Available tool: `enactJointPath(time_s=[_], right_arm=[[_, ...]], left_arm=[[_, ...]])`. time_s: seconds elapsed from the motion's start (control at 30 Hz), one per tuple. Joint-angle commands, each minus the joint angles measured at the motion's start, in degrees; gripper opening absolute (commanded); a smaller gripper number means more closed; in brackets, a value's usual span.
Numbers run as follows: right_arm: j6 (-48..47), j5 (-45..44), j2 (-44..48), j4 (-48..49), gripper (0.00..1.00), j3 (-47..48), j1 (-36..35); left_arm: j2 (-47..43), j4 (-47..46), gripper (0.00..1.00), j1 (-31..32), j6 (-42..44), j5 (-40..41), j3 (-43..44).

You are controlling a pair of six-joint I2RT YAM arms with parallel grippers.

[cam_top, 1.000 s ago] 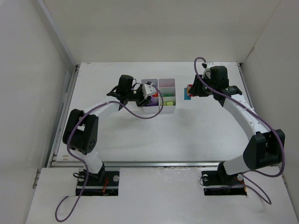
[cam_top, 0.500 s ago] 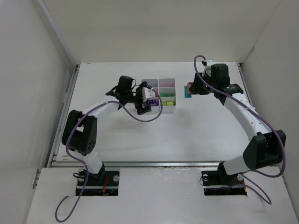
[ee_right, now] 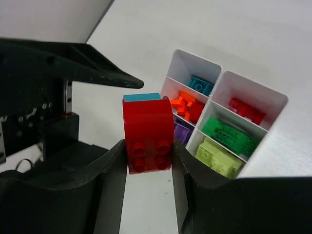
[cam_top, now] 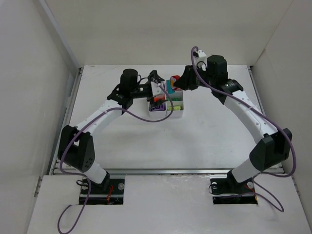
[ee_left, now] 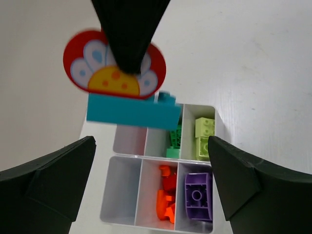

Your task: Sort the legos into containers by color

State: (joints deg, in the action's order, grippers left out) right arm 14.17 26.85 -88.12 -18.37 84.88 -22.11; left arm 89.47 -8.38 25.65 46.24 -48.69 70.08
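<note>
- White tray (ee_left: 146,155) sits nearest you, with purple, orange, lime, green, teal and red legos (ee_right: 224,134) already sorted in its cells.
- Over its far-left corner, your left gripper (cam_top: 157,92) has swung up from the near-left side, and its fingers stand wide apart and empty.
- Farthest out, your right gripper (ee_right: 148,161) has carried a red flower piece (ee_left: 114,61), stuck to a teal brick (ee_left: 131,111), from the table right of the tray to above it, and is clamped on the pair.
- Two colours are joined, so you likely split them before dropping.

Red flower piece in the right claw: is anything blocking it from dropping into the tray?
Nothing visible sits between the red flower piece and the tray below. The left gripper, open, hovers close beside it over the tray's left side, so it could get bumped.
</note>
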Motion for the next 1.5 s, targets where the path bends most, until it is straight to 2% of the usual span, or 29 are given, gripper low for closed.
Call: enactJointPath(time_s=[0.0,0.27,0.37,0.53,0.67,0.7,0.73,0.83,0.87,1.03,1.07,1.13,1.3,1.47], right_arm=[[6.7,4.0,-1.9,6.0,0.00,2.2,-1.1],[6.7,3.5,-5.6,6.0,0.00,4.8,-3.1],[6.7,2.8,-5.6,6.5,0.00,4.8,-3.1],[6.7,2.8,-5.6,7.0,0.00,5.3,-3.1],[6.7,4.0,-6.1,7.0,0.00,5.3,-3.1],[6.7,4.0,-6.1,7.0,0.00,5.3,-3.6],[6.7,4.0,-6.1,7.0,0.00,5.3,-3.6],[6.7,3.4,-6.1,7.0,0.00,5.3,-3.6],[6.7,3.4,-5.6,7.0,0.00,4.7,-3.6],[9.1,0.1,-3.8,7.0,0.00,2.3,-1.6],[9.9,-2.3,-3.2,7.0,0.00,1.6,-0.2],[12.2,-4.7,-1.5,7.0,0.00,-0.5,1.3],[13.9,-10.3,1.0,7.6,0.00,-2.9,4.4],[14.4,-11.5,2.4,7.6,0.00,-3.9,4.4]], left_arm=[[-2.6,-7.2,0.99,0.7,0.3,7.1,-1.4],[-2.6,-8.6,0.98,1.3,0.9,6.9,-1.4],[-2.6,-5.4,0.83,1.3,2.3,6.9,-1.4],[-2.6,-2.9,0.74,1.3,2.3,7.6,-1.4],[-2.1,-4.4,0.53,1.3,1.3,7.6,-1.4],[-2.1,-5.1,0.45,1.3,0.5,7.6,-1.4],[-2.1,-5.6,0.27,1.3,-0.4,7.6,-1.4],[-2.1,-5.6,0.03,1.3,-1.4,8.3,-1.4],[-2.1,-5.6,0.00,1.3,-2.3,9.1,-1.4],[0.4,-4.4,0.00,-1.0,-11.1,15.4,-0.1],[1.0,-3.7,0.00,-1.6,-16.5,16.1,-0.1],[2.3,-2.4,0.00,-2.7,-20.7,17.3,0.6],[2.3,-2.3,0.00,-3.2,-24.7,19.2,-0.9],[2.9,-4.2,0.00,-3.2,-30.1,22.2,-0.9]])
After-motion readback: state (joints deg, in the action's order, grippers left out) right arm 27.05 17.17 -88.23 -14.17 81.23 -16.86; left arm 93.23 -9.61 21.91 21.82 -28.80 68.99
